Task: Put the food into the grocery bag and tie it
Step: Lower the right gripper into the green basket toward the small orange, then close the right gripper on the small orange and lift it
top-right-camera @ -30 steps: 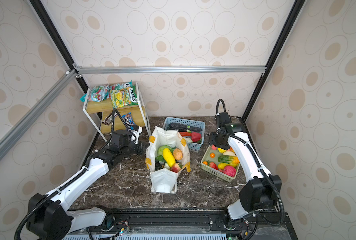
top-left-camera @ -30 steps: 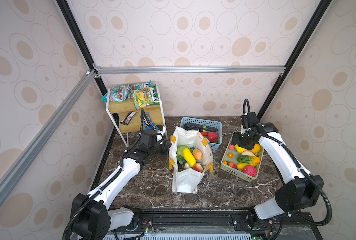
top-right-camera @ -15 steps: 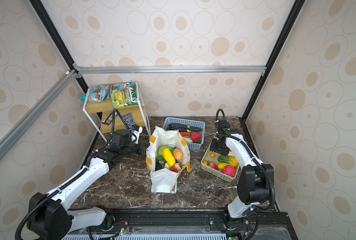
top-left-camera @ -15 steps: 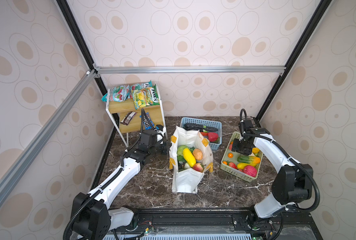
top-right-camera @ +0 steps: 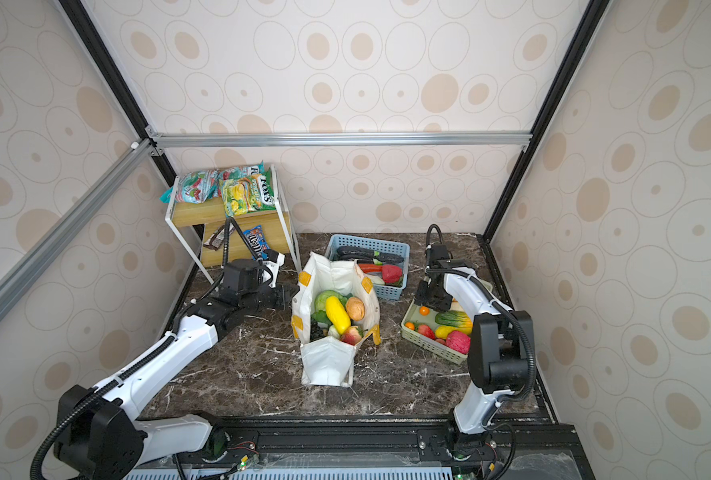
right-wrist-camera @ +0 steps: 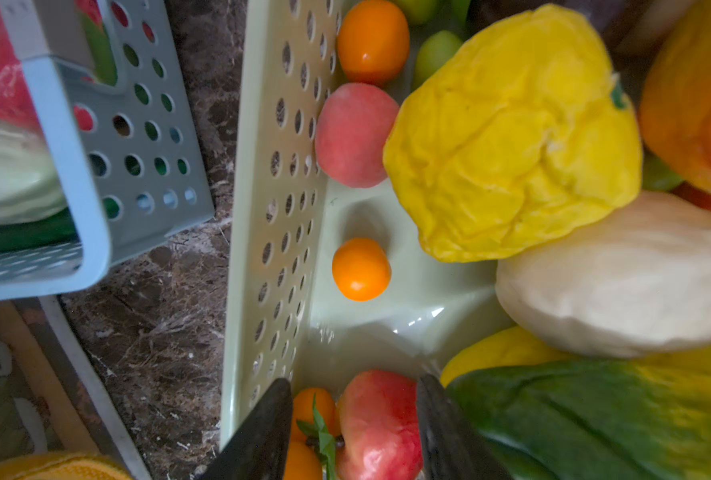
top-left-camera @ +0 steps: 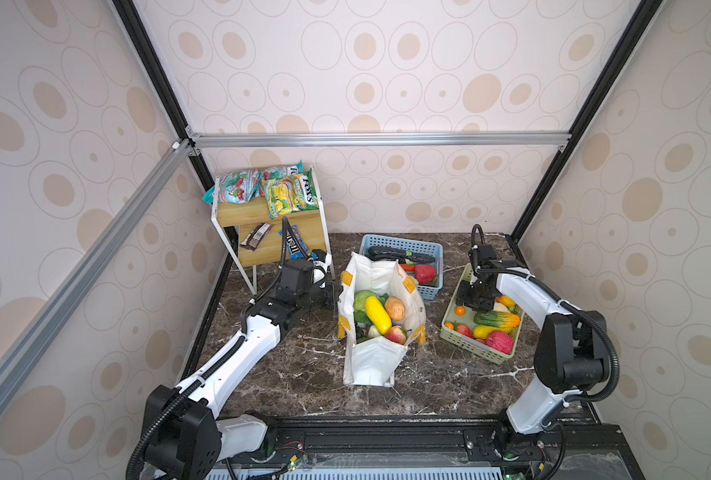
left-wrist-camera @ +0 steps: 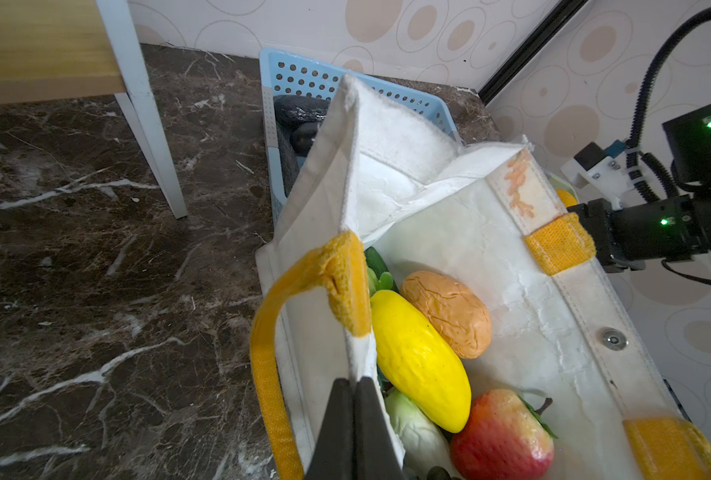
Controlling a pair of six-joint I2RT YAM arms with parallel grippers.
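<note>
The dark marble worktop carries a white grocery bag standing near its middle. A blue basket sits just behind the bag, a green basket stands to the right, and a white-legged shelf rack fills the back left corner.

Lab robot cell: aluminium frame, wallpapered panels, marble-look tabletop, snack shelf at 10 o'clock, mounting rail at 6.
</note>
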